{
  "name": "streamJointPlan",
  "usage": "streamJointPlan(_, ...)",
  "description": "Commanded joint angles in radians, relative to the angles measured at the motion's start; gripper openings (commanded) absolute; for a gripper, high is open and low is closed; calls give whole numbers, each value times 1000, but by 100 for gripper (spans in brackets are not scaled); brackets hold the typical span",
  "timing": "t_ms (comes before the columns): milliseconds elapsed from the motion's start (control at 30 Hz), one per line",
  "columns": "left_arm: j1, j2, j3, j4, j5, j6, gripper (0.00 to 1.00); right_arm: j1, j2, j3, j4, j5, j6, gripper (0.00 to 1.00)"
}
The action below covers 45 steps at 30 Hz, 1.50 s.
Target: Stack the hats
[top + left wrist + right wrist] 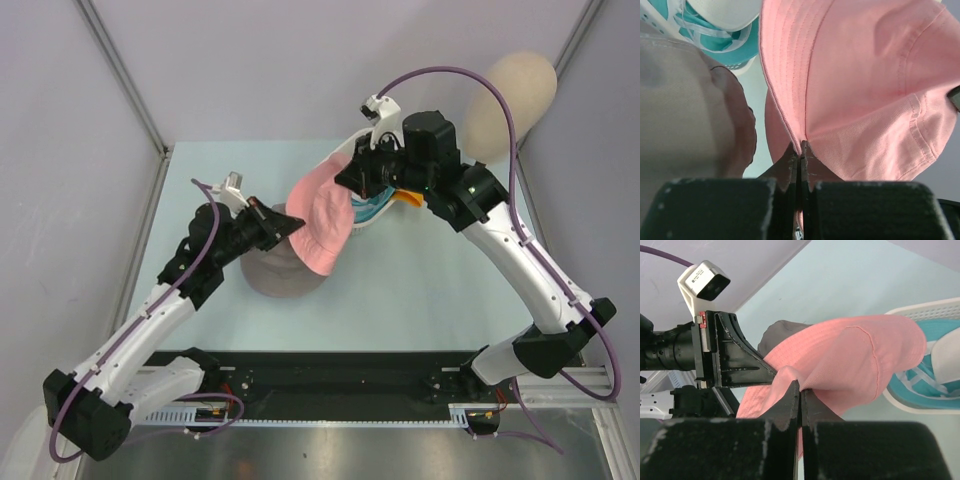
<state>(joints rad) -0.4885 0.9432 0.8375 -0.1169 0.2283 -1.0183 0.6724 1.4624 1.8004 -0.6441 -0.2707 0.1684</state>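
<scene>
The pink hat (322,225) hangs in the air between both grippers. My left gripper (290,228) is shut on its brim at the left, seen close in the left wrist view (800,150). My right gripper (365,185) is shut on its fabric at the far right, seen in the right wrist view (800,387). The lavender hat (280,275) lies on the table below the pink hat's near edge and looks greyish (680,110). The teal hat (375,208) lies in a white basket (920,310). A bit of the orange hat (408,197) shows under the right wrist.
A white cap (947,360) lies on the teal hat in the basket. A beige mannequin head (510,100) stands at the back right. Walls enclose the table on the left, back and right.
</scene>
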Motion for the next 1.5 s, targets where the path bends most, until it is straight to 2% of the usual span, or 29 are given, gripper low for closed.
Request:
streamJointPlan(0,4,37,43,54,42,63,0,1,-27,53,-8,74,-38,0)
streamJointPlan(233,5,34,103,-79,-64,158,0,1,13,42,20,61,-46,0)
streamJointPlan(467,47,-41,83,-185,-124,208,0,16,76,73,47,19,-46,0)
streamJointPlan(600,91,-102,42,-193,-124,202,0,36,108,105,54,10,-44,0)
streamJointPlan(800,122,-170,-15,-222,-156,190,0,78,142,128,81,7,-33,9)
streamJointPlan(1033,151,-279,-100,-253,-253,130,0,118,179,134,109,-18,-15,13)
streamJointPlan(1233,195,-360,-152,-286,-267,93,0,151,208,155,119,-73,6,17)
streamJointPlan(1267,203,-366,-156,-293,-265,90,0,154,210,160,118,-79,9,19)
streamJointPlan(1367,237,-377,-170,-305,-244,86,0,156,202,168,115,-88,19,36)
streamJointPlan(1400,243,-379,-179,-306,-238,87,0,156,196,168,115,-87,17,48)
streamJointPlan(1467,255,-386,-184,-305,-236,87,0,150,171,159,109,-76,25,62)
